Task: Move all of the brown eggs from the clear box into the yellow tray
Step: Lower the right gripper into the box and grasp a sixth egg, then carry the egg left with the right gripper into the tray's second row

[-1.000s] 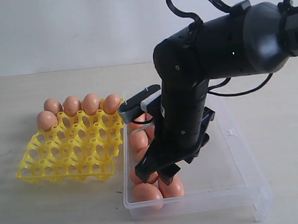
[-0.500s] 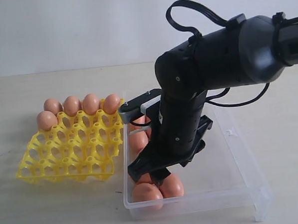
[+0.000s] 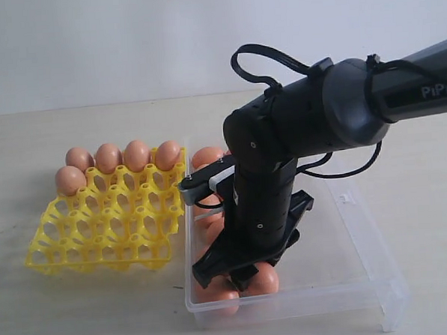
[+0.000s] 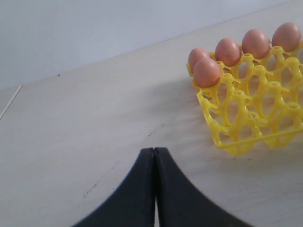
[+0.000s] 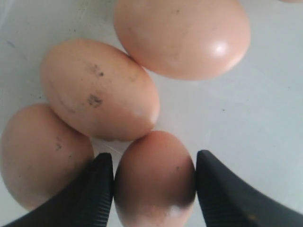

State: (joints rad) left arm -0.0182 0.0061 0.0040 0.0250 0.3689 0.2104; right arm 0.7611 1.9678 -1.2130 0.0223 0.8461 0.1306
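Fingers (image 5: 97, 189) of the right end effector (image 5: 154, 158), curved black, flank one smooth speckled oval egg (image 5: 155, 182); grip unclear.

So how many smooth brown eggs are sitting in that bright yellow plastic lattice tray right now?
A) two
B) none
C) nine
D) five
D: five brown eggs rest in the yellow tray, four along its far row and one in the next row at the left end, as the exterior view shows.
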